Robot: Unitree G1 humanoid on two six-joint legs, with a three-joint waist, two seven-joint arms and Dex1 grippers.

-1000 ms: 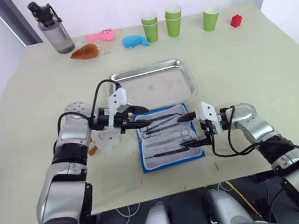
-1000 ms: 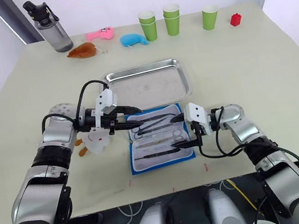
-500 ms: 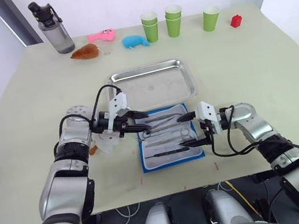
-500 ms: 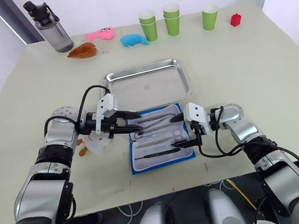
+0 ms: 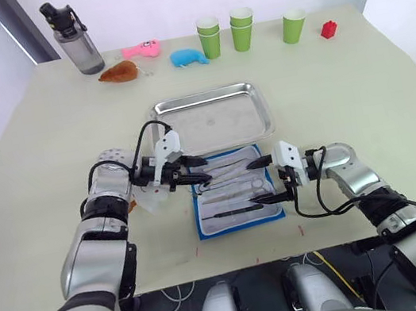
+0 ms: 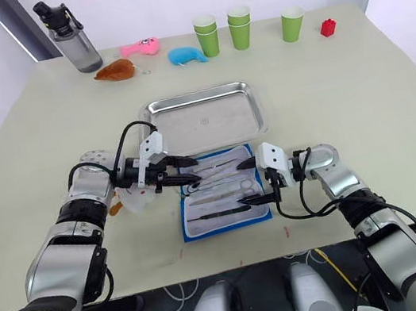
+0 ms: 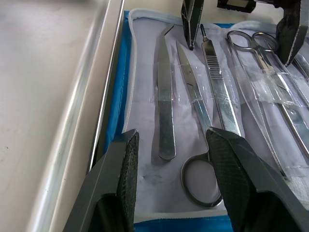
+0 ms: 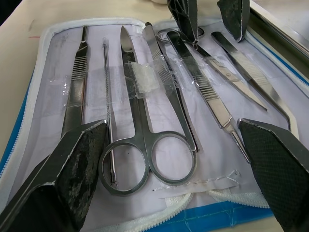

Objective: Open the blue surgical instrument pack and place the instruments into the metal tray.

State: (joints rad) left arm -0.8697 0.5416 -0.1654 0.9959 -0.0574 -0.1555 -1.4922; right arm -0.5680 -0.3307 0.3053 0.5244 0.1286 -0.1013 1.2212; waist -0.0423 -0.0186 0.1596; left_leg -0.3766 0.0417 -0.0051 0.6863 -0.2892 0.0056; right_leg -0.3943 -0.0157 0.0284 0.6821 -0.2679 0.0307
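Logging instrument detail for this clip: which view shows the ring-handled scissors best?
The right wrist view: the ring-handled scissors lie in full, rings to tip, under clear pocket strips. The left wrist view shows their rings beside a gripper finger. The eye views show them small in the open pack.

Both arms are showing silver-grey metallic shells over black joint segments. White angular housings are sitting at each wrist, with looping black cables running back along the forearms. The left gripper [image 5: 195,171] and right gripper [image 5: 267,179] are each carrying two black fingers [image 8: 77,164], wedge-shaped, with a finely textured, grainy pad surface tapering toward the tips.
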